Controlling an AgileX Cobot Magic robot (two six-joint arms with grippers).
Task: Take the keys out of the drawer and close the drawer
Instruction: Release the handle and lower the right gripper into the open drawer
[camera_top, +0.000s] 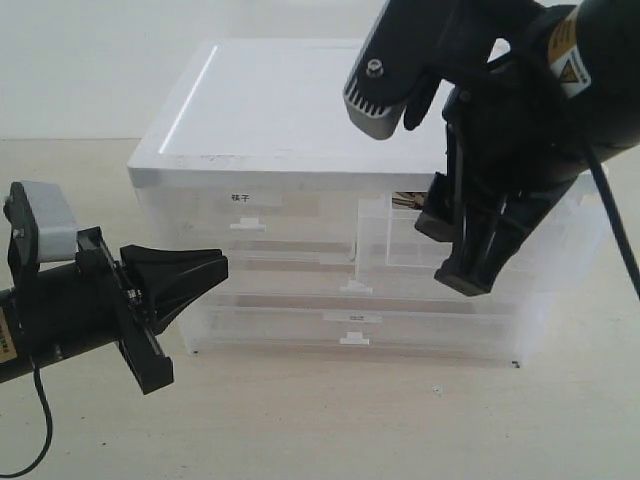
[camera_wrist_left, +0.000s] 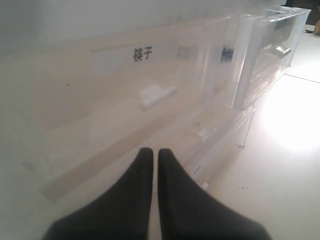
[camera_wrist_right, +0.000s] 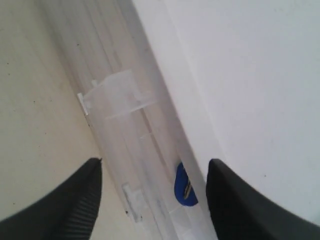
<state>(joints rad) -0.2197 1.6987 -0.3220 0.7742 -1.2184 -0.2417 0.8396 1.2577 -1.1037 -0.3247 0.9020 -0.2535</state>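
The drawer (camera_top: 392, 238) is the upper right half-width clear one, and it stands pulled out of the cabinet (camera_top: 280, 110). My right gripper (camera_top: 455, 250) hangs open just over its right part, fingers pointing down. In the right wrist view the keys' blue fob (camera_wrist_right: 185, 187) lies inside the drawer (camera_wrist_right: 150, 150), between the open fingers of that gripper (camera_wrist_right: 153, 165) and nearer one of them; a bit of metal shows on it. The drawer's white tab handle (camera_wrist_right: 131, 198) shows beside it. My left gripper (camera_top: 215, 265) is shut and empty, level with the cabinet's lower left front, apart from it.
The upper left half-width drawer (camera_wrist_left: 125, 85), with a bold dark label (camera_wrist_left: 142, 54) and a white handle (camera_wrist_left: 157, 95), is closed. Full-width drawers (camera_top: 350, 325) sit below. The open drawer (camera_wrist_left: 265, 55) juts out past the cabinet front. The pale tabletop (camera_top: 330, 420) spreads in front.
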